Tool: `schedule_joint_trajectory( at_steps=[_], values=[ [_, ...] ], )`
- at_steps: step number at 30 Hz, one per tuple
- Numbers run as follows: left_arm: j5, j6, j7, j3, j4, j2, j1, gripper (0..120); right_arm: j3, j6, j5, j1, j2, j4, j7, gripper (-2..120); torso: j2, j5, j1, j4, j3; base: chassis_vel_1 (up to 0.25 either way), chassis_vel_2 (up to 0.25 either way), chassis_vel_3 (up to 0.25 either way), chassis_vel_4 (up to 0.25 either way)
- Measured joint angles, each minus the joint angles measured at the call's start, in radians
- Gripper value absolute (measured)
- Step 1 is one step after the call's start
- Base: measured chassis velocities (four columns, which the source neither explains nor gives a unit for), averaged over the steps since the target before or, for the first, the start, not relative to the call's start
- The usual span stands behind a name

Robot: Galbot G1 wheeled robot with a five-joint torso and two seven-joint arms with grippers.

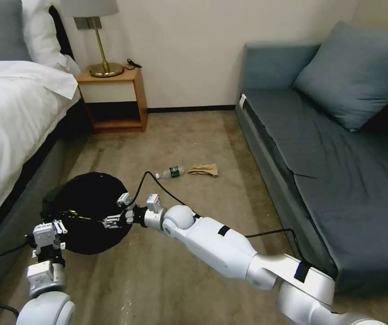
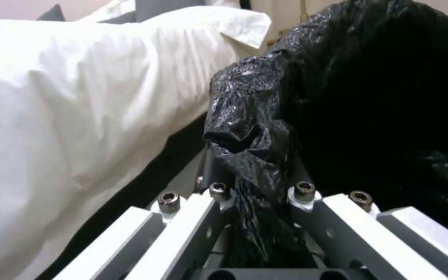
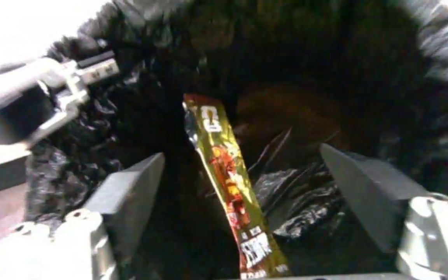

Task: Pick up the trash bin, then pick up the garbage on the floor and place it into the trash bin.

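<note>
Trash bin [image 1: 85,210] sits lower left in the head view, on the carpet beside the bed [image 1: 8,117]; from there it reads as a round black bag-lined opening. Left gripper [image 1: 57,227] is at the bin's near-left rim. Left wrist view gives the detail the head view lacks: a bunched fold of the black bag [image 2: 250,132] runs down between the fingers [image 2: 203,217], pinched there, with white bedding filling the left half of that frame.

Right gripper [image 1: 118,211] reaches in from the right, over the bin's right side. Right wrist view looks into the liner: jaws spread wide, nothing pinched, and the gold snack wrapper [image 3: 229,182] lies between them, slanting from the frame's centre to its bottom edge, inside the bag. The left gripper [image 3: 63,93] shows at the upper left of that frame, on the rim.

Head view alone shows the rest on the floor: clear plastic bottle [image 1: 170,172] and brown paper scrap [image 1: 204,170], just beside each other at frame centre, between the bin and the sofa [image 1: 338,149], well apart from both grippers.
</note>
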Motion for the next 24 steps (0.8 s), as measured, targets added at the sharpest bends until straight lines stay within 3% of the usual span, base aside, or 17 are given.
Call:
schedule_joint_trajectory(
  at_steps=[4,10,17,24],
  values=[
    [-0.003,-0.004,0.001,-0.003,0.02,0.008,-0.002,7,0.008,-0.003,0.012,-0.008,-0.061,0.059,-0.004,98,0.0,0.0001,0.0,-0.0001,0.0,0.0,0.0,0.0,0.0],
    [-0.003,-0.006,0.0,-0.004,0.038,0.014,-0.013,7,0.024,0.001,0.0,-0.036,-0.162,0.117,-0.03,100,0.0,0.0001,0.0,-0.0001,0.0,0.0,0.0,0.0,0.0],
    [-0.003,-0.018,-0.004,-0.007,0.073,0.021,-0.024,7,0.102,0.043,-0.291,-0.086,-0.299,0.13,-0.126,100,0.0,0.0002,0.0,-0.0003,0.0,0.0,0.0,0.0,0.0],
    [-0.005,-0.022,-0.008,-0.007,0.087,0.013,-0.028,7,0.191,0.074,-0.47,-0.148,-0.351,0.058,-0.161,100,0.0,0.0003,0.0,-0.0002,0.0,0.0,0.0,0.0,0.0]
  ],
)
